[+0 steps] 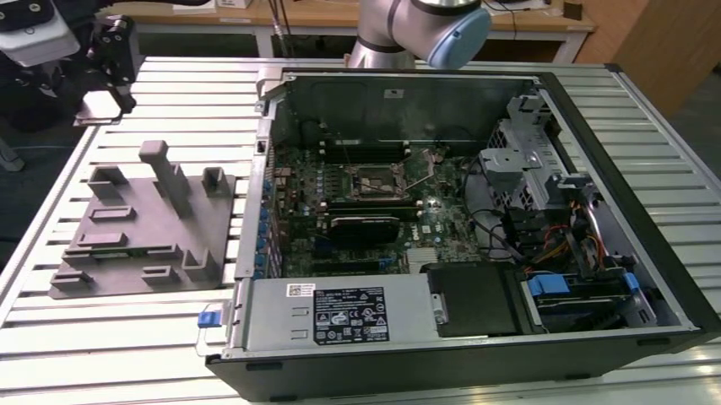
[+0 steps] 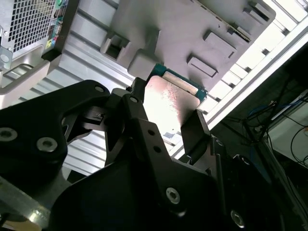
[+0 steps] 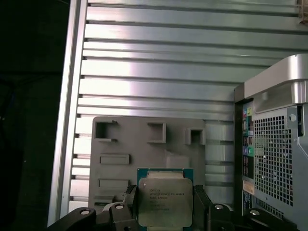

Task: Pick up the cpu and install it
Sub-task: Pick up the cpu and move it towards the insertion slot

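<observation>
The cpu is a flat square chip with a silvery top and a green rim. It sits clamped between the two black fingers of my gripper, which is shut on its opposite edges. The second wrist view shows the cpu from a low angle, in the gripper, held in the air above the grey fixture. In the exterior view the gripper hangs at the far left, beyond the fixture. The black motherboard socket lies inside the open computer case.
The grey fixture carries raised blocks and posts on a slatted metal table. The case's rear panel stands beside it. Inside the case are cables, a drive cage and a power supply. The arm's joint is behind the case.
</observation>
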